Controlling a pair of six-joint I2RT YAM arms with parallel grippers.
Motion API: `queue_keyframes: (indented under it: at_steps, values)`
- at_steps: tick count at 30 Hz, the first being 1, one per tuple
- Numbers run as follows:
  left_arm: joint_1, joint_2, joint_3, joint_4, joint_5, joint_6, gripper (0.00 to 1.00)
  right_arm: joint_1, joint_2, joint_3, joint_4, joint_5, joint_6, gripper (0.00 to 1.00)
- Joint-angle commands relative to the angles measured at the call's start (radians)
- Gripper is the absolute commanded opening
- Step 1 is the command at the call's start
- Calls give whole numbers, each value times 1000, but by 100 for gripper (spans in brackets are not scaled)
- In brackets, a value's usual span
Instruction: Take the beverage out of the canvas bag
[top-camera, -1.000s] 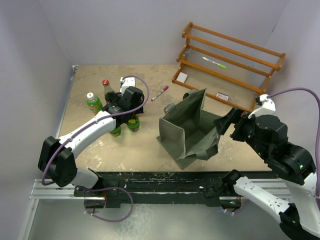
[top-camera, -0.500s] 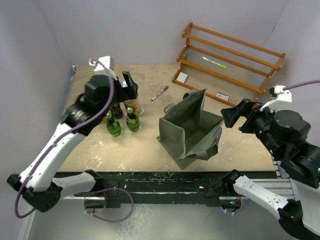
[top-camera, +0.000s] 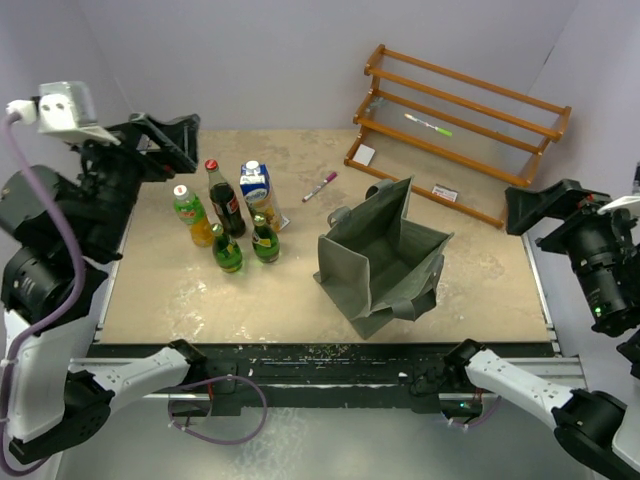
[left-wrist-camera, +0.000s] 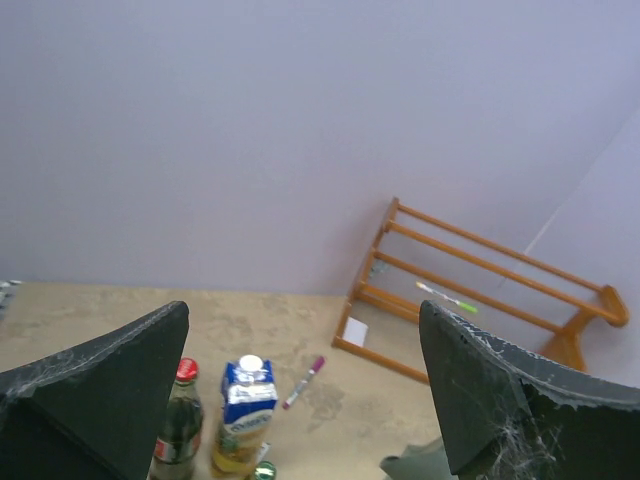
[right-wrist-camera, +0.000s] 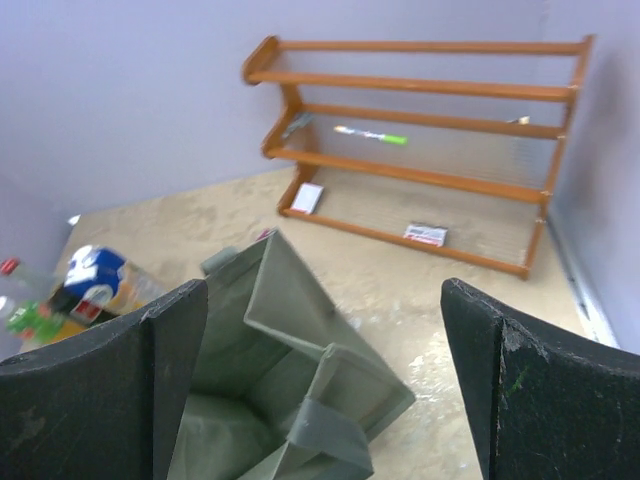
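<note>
Two raised arms hold the left tool (left-wrist-camera: 303, 315) and right tool (right-wrist-camera: 322, 290) high, each spread wide and gripping nothing, over the table (top-camera: 300, 295), where one canvas bag (top-camera: 380, 262) stands open-mouthed right of centre, with five beverages (top-camera: 227, 205) clustered apart on its left.

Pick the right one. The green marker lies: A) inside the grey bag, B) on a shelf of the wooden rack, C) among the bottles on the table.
B: the green marker lies on a shelf of the wooden rack, as the top and right wrist views both show.
</note>
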Motion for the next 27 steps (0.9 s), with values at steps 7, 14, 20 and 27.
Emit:
queue_keyframes:
  at_steps: [7,14,20,27]
  values:
    - [7,-55,77,17,-147,160,99,2,26,88,13,172,-99,100]
    - [8,-70,77,-9,-201,136,99,8,-18,60,34,-281,-305,100]
    - [7,-75,71,-21,-205,114,99,6,37,-16,-22,208,-4,100]
    - [8,-75,53,9,-191,113,99,6,88,14,-25,253,-46,100]
